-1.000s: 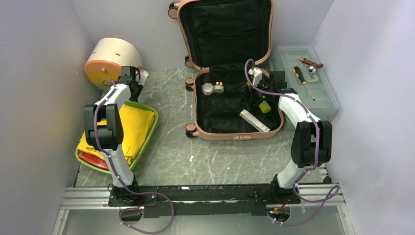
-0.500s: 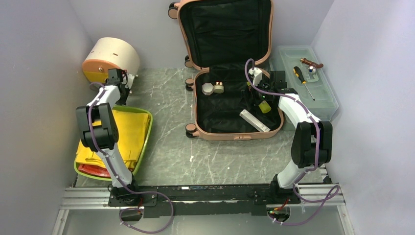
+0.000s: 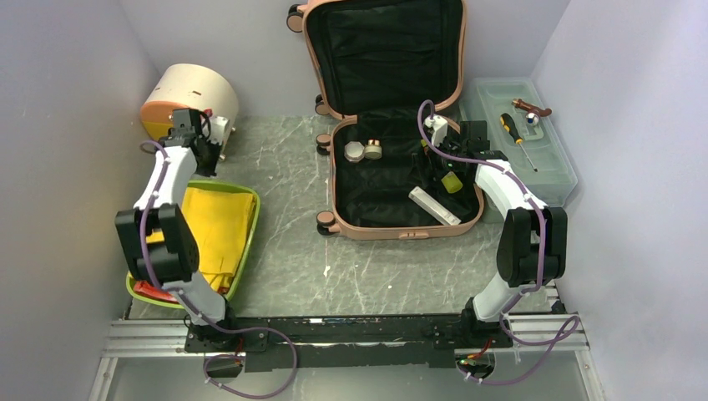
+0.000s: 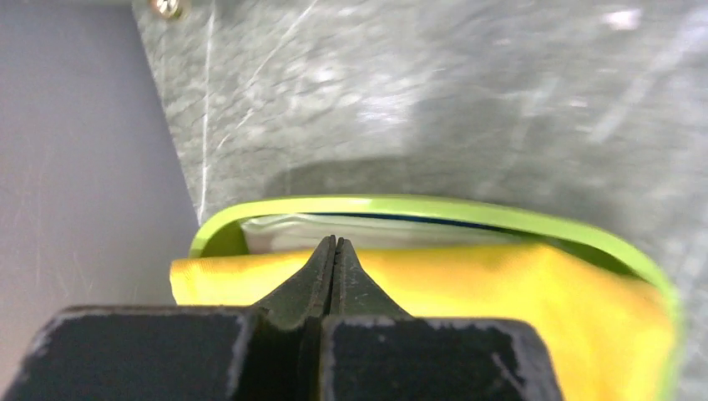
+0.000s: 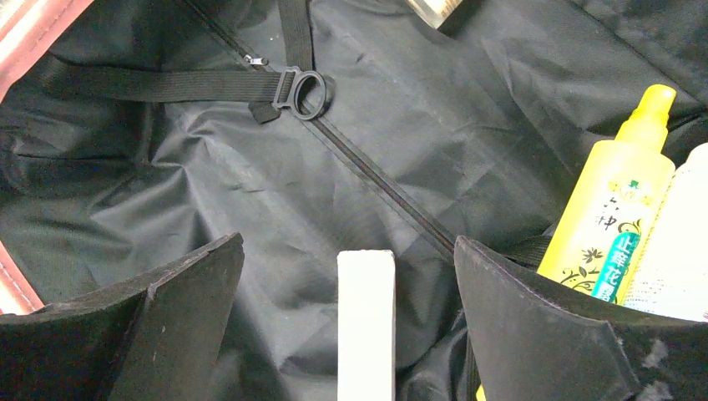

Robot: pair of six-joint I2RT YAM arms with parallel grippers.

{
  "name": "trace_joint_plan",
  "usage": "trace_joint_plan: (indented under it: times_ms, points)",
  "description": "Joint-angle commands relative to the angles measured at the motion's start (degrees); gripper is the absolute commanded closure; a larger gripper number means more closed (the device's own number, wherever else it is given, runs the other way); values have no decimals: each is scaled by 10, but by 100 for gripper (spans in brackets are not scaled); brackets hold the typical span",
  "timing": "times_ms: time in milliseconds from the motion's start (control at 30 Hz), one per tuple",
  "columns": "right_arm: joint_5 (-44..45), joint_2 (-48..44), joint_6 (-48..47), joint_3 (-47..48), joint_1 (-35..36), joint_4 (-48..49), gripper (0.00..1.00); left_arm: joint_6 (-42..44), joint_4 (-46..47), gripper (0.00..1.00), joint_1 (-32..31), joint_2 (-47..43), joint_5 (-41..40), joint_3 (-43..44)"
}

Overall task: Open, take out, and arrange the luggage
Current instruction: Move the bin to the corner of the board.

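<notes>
At 12 o'clock on the worktop (image 3: 284, 225), the luggage (image 3: 392, 233) is lying open, its lid leaning upright against the back wall and its black lining showing.

Step in hand, as judged: taking out. Opening is looking complete. Contents are waiting in the lower shell: 2 small jars (image 3: 355, 152) at its 10 o'clock, a white bar (image 5: 366, 326) at 5 o'clock, a yellow bottle (image 5: 622, 205) at 3 o'clock.

Right pincer (image 5: 348, 251): the jaws are standing wide apart and holding nothing. It is hovering over the lining, with the end of the white bar sitting between the 2 fingers and touching neither. The yellow bottle is lying just beside the finger at 3 o'clock in the wrist view.

Left pincer (image 4: 335, 246): the fingers are pressing together with nothing between them. It is hanging at 10 o'clock of the worktop, near the cream half-round box (image 3: 188, 92), and looking down on the rim of the green tray (image 4: 434, 205) and the yellow cloth (image 4: 501, 284) in it. It appears to be touching neither.

Next move, judged: the left arm is needing to move to the right and toward the front, the right arm staying still. Destination is unclear. The toolbox (image 3: 551, 180) at 2 o'clock is carrying a screwdriver (image 3: 518, 140).
</notes>
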Motion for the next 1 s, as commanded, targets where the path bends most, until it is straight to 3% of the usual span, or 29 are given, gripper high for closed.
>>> trace_joint_plan:
  times_ms: [0,167,333,967]
  points:
    - [-11,-21,5,0,0,19,0,7,-48,100,-78,-105,98,-20]
    - [-9,-27,5,-1,0,19,0,14,-104,100,-182,-136,134,-43]
    - [-11,-32,6,-2,0,20,0,5,-152,100,-232,-116,113,-63]
    - [-10,-36,8,-3,-1,21,0,30,-204,100,-248,-107,-12,-161]
